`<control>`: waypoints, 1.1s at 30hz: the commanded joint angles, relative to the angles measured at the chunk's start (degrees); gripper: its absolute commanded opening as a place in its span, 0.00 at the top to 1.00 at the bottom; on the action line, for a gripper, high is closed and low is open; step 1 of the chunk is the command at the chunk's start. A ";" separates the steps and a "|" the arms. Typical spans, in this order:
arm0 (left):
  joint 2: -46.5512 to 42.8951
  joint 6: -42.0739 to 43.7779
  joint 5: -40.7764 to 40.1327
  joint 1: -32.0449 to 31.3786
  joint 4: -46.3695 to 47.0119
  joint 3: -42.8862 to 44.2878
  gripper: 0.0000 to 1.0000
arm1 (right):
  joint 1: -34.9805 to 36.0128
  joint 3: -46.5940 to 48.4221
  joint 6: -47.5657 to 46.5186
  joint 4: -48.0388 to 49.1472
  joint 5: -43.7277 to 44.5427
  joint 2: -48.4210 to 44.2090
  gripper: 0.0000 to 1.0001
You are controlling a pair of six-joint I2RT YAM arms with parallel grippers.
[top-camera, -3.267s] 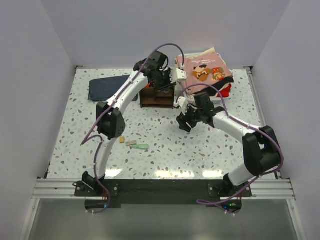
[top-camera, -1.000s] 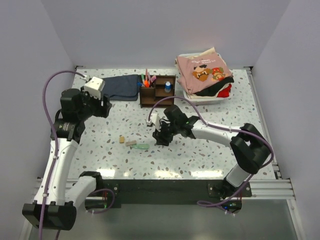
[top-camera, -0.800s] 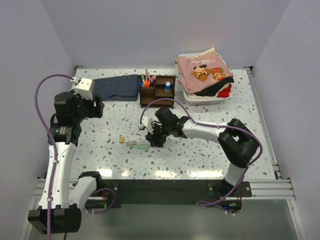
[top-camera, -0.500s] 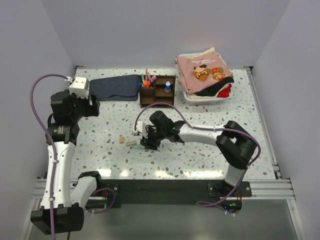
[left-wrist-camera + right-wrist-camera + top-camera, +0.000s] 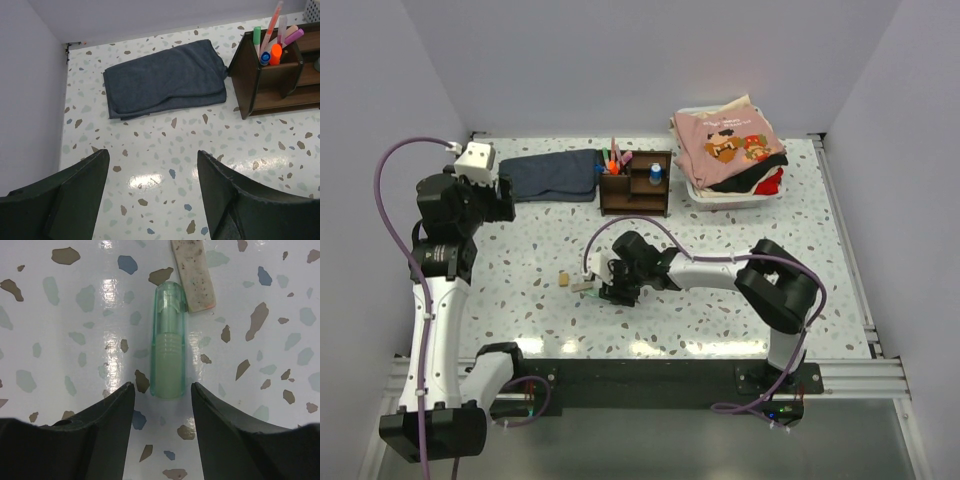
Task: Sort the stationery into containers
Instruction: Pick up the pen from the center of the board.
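A pale green eraser (image 5: 169, 342) in a clear green sleeve lies on the speckled table, with a tan eraser (image 5: 192, 272) just beyond its far end. My right gripper (image 5: 162, 386) is open, low over the table, and its fingertips flank the green eraser's near end without touching it. From above, the right gripper (image 5: 612, 291) covers most of the green eraser (image 5: 601, 294), and a small tan piece (image 5: 563, 280) lies to the left. The dark brown organiser (image 5: 634, 205) at the back holds coloured pens (image 5: 272, 42) and a blue-capped bottle (image 5: 655, 174). My left gripper (image 5: 152, 154) hangs open and empty, high at the left.
A folded dark blue cloth (image 5: 165, 77) lies left of the organiser (image 5: 240, 75). A white bin (image 5: 705, 195) with pink clothes stands at the back right. Walls close in the table on the left, back and right.
My right gripper has slid left and nearer, ending over the green eraser. The left arm has drawn back to the left and up. The left gripper opened much wider, and the right closed slightly.
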 commanded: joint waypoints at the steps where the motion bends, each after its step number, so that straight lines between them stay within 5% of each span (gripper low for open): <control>1: 0.09 1.23 -0.57 -0.44 2.82 1.96 0.24 | 0.73 1.68 -1.00 2.91 2.11 0.55 0.47; 12: 0.45 0.09 0.13 -0.88 3.96 1.08 0.24 | 0.90 0.63 -2.32 2.12 3.08 1.70 0.54; 15: 0.71 -0.18 0.57 -0.96 4.05 1.16 0.24 | 0.90 -0.95 -1.53 2.03 3.43 0.82 0.63; 20: 1.23 0.26 1.36 -0.97 4.84 0.90 0.24 | 0.90 -4.64 4.43 2.38 4.65 -3.92 1.00; 28: 3.60 0.53 4.26 -1.40 8.44 -0.33 0.24 | -1.82 -4.56 27.36 1.86 16.68 -16.75 1.00; 33: 5.80 -0.70 6.19 -1.41 10.46 -0.07 0.24 | -8.57 0.35 39.22 -0.16 26.08 -15.80 1.00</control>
